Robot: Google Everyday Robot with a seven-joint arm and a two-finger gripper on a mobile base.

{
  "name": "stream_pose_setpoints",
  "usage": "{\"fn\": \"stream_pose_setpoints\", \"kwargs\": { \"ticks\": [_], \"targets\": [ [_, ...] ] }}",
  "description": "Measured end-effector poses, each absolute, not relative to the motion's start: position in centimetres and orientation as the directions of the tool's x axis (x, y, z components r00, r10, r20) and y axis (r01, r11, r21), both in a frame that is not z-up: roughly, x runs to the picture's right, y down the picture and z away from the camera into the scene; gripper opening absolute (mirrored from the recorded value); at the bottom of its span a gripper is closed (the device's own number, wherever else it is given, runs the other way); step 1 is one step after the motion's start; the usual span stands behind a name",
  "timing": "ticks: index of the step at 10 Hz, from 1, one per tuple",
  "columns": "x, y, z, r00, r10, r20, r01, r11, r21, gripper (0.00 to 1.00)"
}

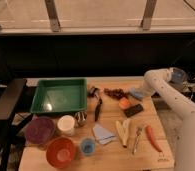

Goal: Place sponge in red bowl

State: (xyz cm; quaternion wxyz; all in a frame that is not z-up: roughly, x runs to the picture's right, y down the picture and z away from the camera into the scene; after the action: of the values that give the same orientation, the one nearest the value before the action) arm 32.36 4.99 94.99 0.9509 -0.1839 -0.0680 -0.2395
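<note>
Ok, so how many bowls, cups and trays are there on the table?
Bowls: 2 (red bowl, purple bowl)
Cups: 2 (white cup, blue cup)
Trays: 1 (green tray)
Total: 5
The gripper is at the far right, by the sponge.

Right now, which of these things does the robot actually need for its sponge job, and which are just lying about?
Needed: sponge, back right of the table; red bowl, front left; gripper, right beside the sponge.

Lying about: green tray, purple bowl, white cup, blue cup, pale-blue cloth, carrot, orange.
</note>
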Motion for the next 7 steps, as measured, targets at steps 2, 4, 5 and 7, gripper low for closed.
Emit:
{"fn": "stream_pose_setpoints", "kwargs": {
  "ticks": [2, 4, 5, 7],
  "targets": [
    [32.1, 3.3, 92.4, 0.874, -0.441, 0.204, 0.483, 0.834, -0.265, 0.0],
    [31.4, 2.4, 90.9, 0.868, -0.455, 0.202, 0.492, 0.843, -0.218, 0.0],
    [31.2, 2.0, 90.2, 0.865, -0.46, 0.202, 0.495, 0.846, -0.198, 0.0],
    [29.7, 1.2, 88.2, 0.848, -0.486, 0.21, 0.518, 0.843, -0.142, 0.0]
  ]
}}
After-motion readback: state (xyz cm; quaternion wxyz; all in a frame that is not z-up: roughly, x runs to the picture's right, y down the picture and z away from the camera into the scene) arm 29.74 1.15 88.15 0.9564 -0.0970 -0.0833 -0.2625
